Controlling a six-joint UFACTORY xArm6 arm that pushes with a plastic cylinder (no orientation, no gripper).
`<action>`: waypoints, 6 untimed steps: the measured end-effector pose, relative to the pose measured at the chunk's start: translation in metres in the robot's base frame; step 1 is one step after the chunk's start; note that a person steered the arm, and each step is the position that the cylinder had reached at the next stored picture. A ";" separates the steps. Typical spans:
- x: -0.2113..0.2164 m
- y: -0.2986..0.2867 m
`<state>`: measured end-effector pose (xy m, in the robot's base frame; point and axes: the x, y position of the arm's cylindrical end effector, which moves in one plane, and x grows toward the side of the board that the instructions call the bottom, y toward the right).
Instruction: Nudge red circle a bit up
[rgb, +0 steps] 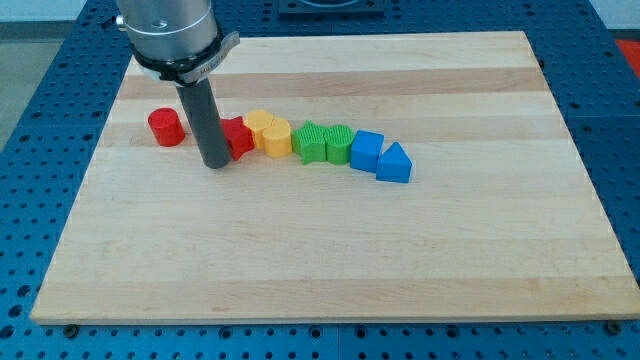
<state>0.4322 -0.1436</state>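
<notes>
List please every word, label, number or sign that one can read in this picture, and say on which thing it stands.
None: no readable text shows anywhere.
The wooden board is plain.
The coloured blocks, such as the red circle and the blue triangle, carry no marks.
My tip and its rod are unmarked too.

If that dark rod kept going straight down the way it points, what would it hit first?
The wooden board itself: my tip already seems to rest on it, beside the second red block and right of the red circle. Depth is hard to judge.
</notes>
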 end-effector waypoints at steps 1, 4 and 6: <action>0.000 -0.001; 0.000 -0.058; -0.004 -0.087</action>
